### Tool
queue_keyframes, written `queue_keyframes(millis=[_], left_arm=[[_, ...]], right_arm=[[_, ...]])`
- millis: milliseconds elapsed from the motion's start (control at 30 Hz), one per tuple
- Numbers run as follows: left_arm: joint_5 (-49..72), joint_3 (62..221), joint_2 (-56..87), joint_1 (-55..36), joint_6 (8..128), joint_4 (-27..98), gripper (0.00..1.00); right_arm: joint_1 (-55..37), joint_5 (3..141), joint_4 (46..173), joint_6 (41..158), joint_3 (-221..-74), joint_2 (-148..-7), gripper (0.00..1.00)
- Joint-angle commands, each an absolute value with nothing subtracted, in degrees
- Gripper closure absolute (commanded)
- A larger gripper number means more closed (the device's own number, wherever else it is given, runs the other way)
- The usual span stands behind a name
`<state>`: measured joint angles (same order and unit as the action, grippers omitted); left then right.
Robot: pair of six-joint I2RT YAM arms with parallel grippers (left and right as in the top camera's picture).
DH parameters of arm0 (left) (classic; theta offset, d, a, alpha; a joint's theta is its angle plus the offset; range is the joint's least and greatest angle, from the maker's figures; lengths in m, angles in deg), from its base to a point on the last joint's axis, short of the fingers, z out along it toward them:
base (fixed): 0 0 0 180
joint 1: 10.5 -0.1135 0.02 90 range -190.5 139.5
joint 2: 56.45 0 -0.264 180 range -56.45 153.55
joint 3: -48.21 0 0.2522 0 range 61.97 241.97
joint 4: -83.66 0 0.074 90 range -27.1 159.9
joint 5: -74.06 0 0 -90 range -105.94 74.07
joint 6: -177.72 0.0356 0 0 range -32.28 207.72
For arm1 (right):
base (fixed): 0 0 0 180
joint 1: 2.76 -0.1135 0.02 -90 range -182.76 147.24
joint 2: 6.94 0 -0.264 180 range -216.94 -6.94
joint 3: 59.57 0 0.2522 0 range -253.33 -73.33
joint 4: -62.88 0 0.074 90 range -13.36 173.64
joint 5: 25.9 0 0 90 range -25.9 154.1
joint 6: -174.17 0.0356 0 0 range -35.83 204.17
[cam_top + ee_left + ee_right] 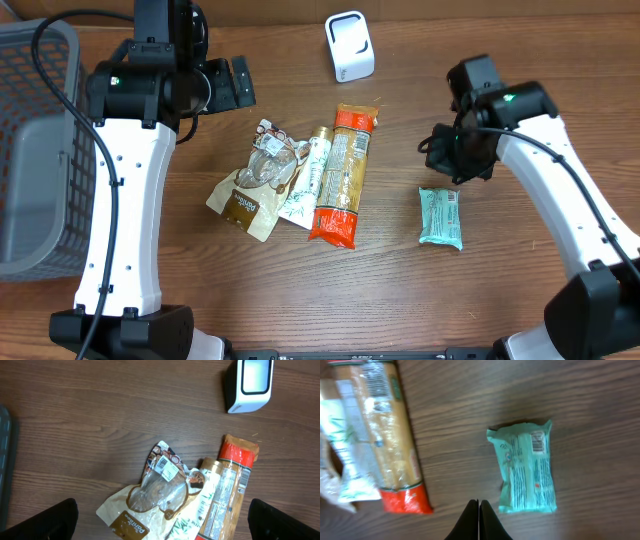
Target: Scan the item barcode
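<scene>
Fingers of the right gripper [478, 510] are pressing flat against each other with nothing between them, hovering over bare wood just beside the teal packet [527, 467]. The packet is lying alone on the table [520, 300], apart from the central pile and well apart from the scanner [349, 45] standing at the far edge. It is resting printed side up, with its barcode [537, 442] showing near one corner. That is probably why it is sitting by itself: it looks like the item being dealt with, though whether it is waiting to be scanned or is already finished I cannot tell. The left gripper [230, 85] is hanging with its jaws spread wide and empty above the heap, looking down on the clear packet [162, 472], the brown pouch [135, 515] and the long orange pack [230, 495], which are overlapping one another, so a clean pick there would likely need care. The grey basket [30, 150] is waiting at the left side, presumably for finished items. Any grasp of the teal packet is calling for the right jaws to part first.
</scene>
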<state>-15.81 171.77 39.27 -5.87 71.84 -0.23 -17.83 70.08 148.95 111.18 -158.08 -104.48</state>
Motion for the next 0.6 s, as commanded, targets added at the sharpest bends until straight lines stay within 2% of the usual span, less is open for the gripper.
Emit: queue_keyframes(millis=[0,267,567], left_arm=[[-16.5,171.4,39.1,-6.0,73.0,-0.2,0.00],[-16.5,171.4,39.1,-6.0,73.0,-0.2,0.00],[-16.5,171.4,39.1,-6.0,73.0,-0.2,0.00]], right_arm=[[-18.1,69.7,145.3,111.4,-151.1,-105.7,0.96],[-18.0,63.7,133.1,111.5,-138.3,-105.7,0.96],[-18.0,61.2,129.1,111.1,-134.8,-105.7,0.96]])
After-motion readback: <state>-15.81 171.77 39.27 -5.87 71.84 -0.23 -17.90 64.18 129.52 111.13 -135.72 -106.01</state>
